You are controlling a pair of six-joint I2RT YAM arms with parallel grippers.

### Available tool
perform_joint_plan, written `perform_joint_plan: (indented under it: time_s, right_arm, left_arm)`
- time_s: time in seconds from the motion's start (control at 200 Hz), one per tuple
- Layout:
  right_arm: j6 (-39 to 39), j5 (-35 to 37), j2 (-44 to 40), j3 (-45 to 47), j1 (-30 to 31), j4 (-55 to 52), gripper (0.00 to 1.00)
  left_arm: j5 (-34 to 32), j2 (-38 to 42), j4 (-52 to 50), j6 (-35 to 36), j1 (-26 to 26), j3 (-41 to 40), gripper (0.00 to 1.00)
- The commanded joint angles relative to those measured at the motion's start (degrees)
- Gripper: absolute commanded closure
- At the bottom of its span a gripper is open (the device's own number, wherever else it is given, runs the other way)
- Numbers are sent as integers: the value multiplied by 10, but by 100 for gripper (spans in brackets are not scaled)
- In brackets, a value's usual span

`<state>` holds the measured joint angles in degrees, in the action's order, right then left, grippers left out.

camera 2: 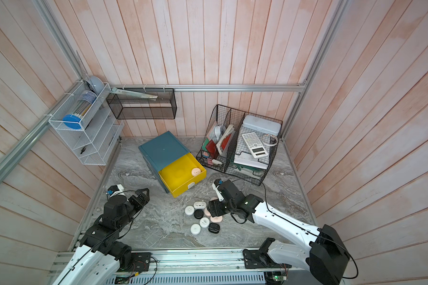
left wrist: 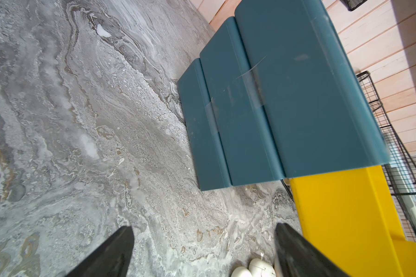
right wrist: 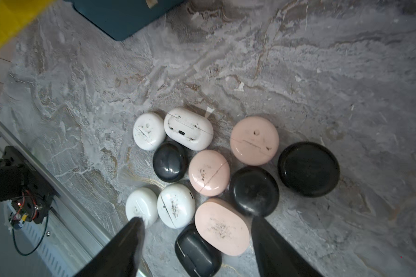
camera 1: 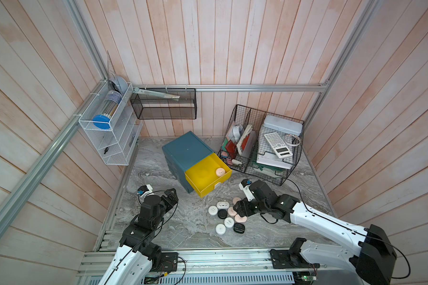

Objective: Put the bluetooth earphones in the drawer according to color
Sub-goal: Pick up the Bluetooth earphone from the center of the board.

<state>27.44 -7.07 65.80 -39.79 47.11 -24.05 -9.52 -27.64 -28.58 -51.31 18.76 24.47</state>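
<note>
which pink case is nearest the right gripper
The oblong pink case, seen between the fingers of the right gripper; the other pink cases lie farther off.

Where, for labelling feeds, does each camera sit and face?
Top views: high overhead, looking down at the grey marble table; both arms show.
Left wrist: on the left arm, facing the teal-blue plastic drawer chest; left gripper open.
Right wrist: on the right arm, above the pink, white and black pebble-like earphone cases; right gripper open.
Shared: all show the open yellow drawer.
</note>
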Motion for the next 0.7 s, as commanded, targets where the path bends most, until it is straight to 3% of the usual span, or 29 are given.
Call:
perform_joint_plan:
  time_s: [0.0, 0.3, 0.695]
  right_arm:
    - [13, -3, 19, 26, 5, 19, 24]
    - [-12, -14, 121, 12, 9, 1, 24]
    - [24, 87, 222, -36, 42, -77, 24]
  left_arm:
    - [-11, 2, 3, -4, 2, -11, 3]
    - [-10, 3, 4, -5, 2, -15, 3]
    - [-10, 2, 7, -5, 2, -17, 3]
